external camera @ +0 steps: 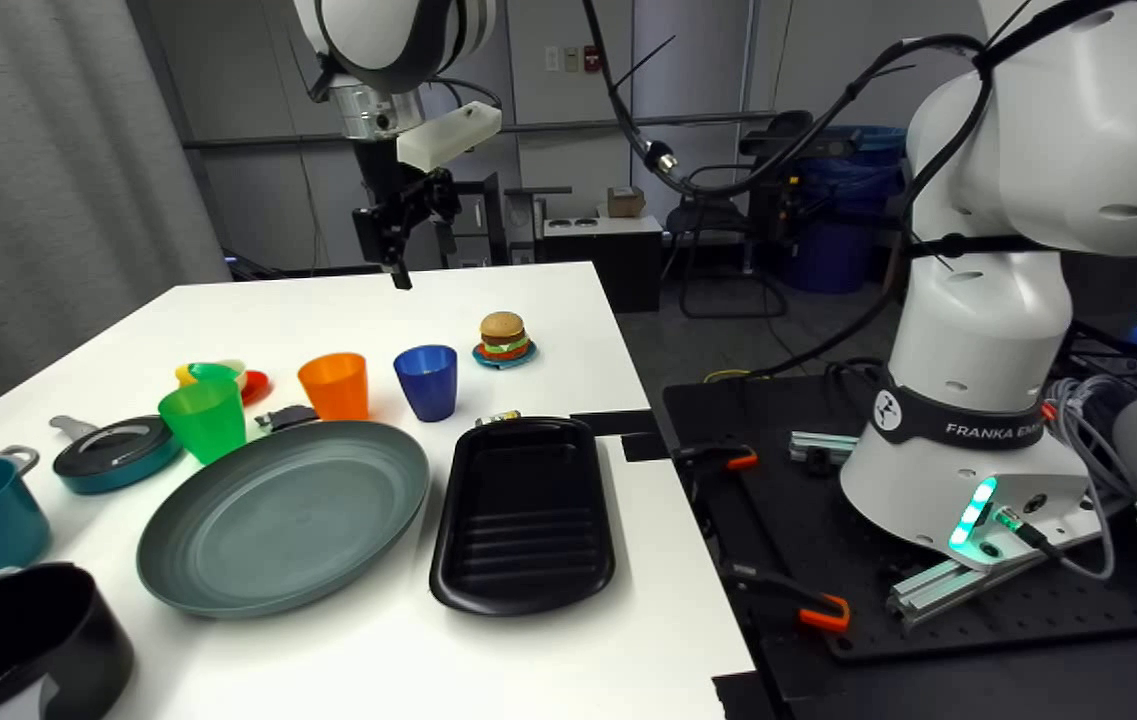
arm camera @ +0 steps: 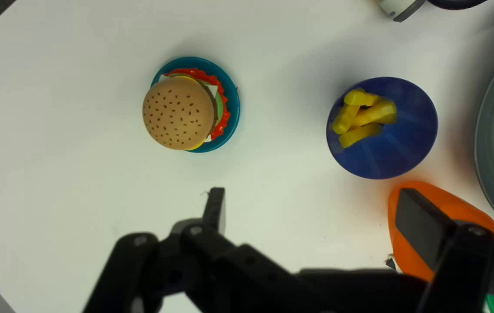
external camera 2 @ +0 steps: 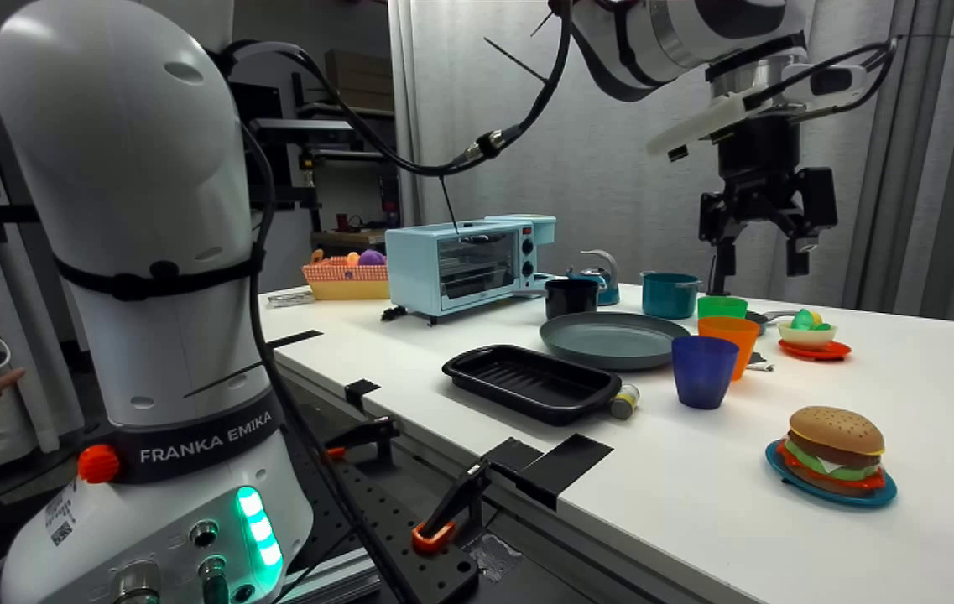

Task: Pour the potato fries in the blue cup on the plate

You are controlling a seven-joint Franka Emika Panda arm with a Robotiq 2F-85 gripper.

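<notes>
Yellow potato fries [arm camera: 362, 115] lie inside the blue cup [arm camera: 399, 148], which stands upright on the white worktop [external camera: 258, 315]; above, the claw [arm camera: 314, 208] hangs with its fingers wide apart.
The cup stands just beside the orange cup [external camera: 336, 387] and near the large grey-green plate [external camera: 288, 520]. The worktop also bears a black baking tray [external camera: 525, 520], a toy hamburger [arm camera: 178, 114] on a teal saucer [arm camera: 233, 104] and, in an exterior view, a light-blue toaster oven [external camera 2: 414, 273] and a gingham-trimmed basket [external camera 2: 351, 291]. Black tape [external camera 2: 565, 466] patches the edge nearest the robot's base, where an orange-tipped clamp [external camera 2: 456, 495] sits. A grey curtain [external camera: 38, 170] hangs in folds in both exterior views. Farther back in the room, a blue bin [external camera: 828, 260] stands on the dark floor, and a small cardboard box [external camera: 625, 202] rests on a white-topped unit [external camera: 598, 262].
</notes>
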